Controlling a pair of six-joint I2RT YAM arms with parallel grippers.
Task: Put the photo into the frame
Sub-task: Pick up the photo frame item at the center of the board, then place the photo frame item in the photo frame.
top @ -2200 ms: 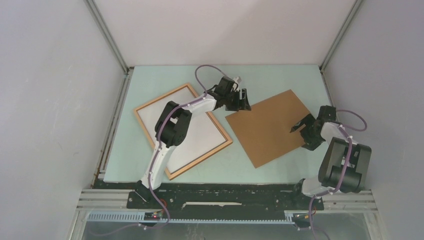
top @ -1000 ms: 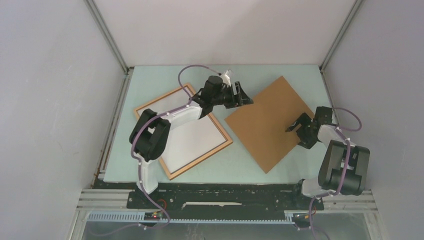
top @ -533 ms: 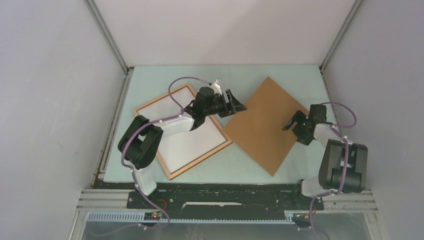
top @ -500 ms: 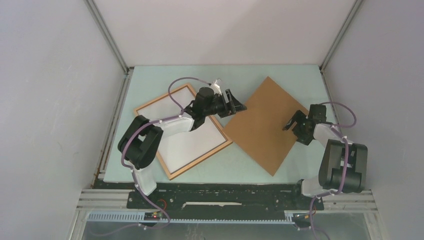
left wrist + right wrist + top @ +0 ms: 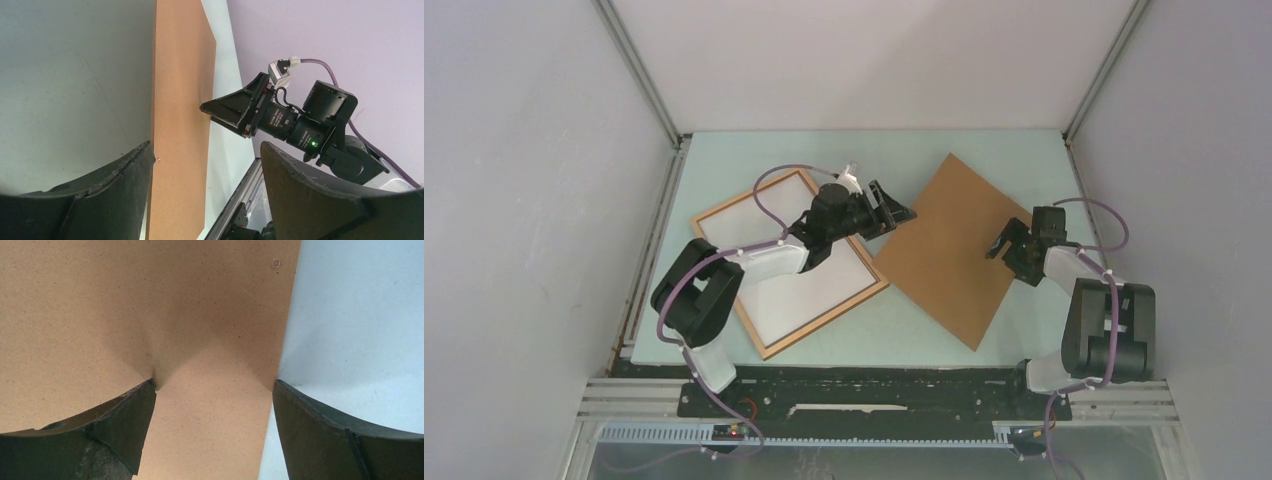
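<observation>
Photo [image 5: 819,288] is in neither tool: my left tool [image 5: 894,210] and right tool [image 5: 1004,243] both gape wide, empty, flanking the backing board [image 5: 944,255] at three o'clock. It has just swung from square to diamond, so I judge backing comes next. Photo lies white-side up inside the frame [image 5: 746,192], nine o'clock. Only the right wrist view shows fingers [image 5: 90,435] straddling the board's edge.
</observation>
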